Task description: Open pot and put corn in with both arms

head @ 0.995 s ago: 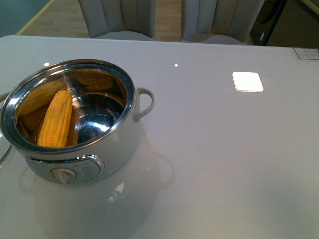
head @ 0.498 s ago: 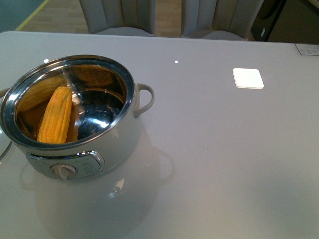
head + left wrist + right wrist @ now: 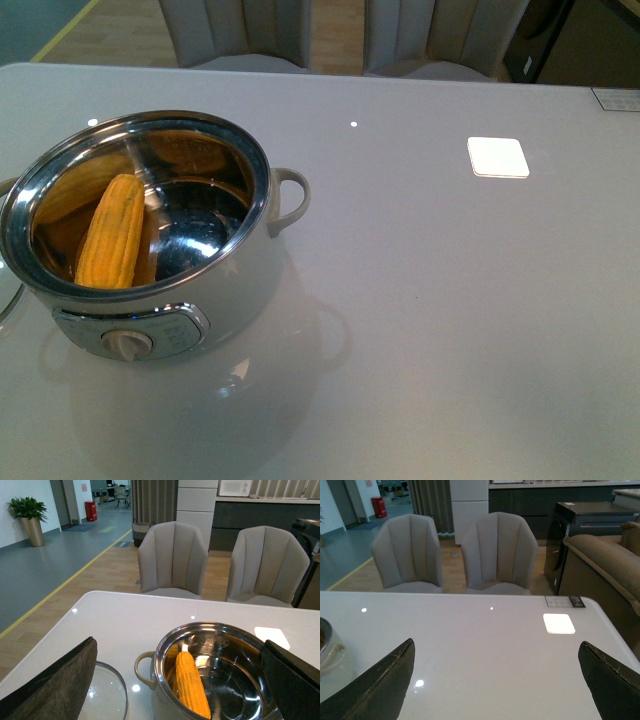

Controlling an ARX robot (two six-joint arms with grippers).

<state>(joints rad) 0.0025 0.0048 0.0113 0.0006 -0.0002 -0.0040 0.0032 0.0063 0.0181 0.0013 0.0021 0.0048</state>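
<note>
While the corn (image 3: 111,232) lies inside the uncovered pot (image 3: 150,235) at left of the front frame, both claws stand released, grasping nothing. Residual risk: the left gripper (image 3: 175,680) above could clip the rim; the lid (image 3: 107,695) lies beside the pot.

You see: grey table (image 3: 450,330) | glass lid (image 3: 107,695) flat on it | two chairs (image 3: 497,552) behind | sofa (image 3: 605,560) beside.
</note>
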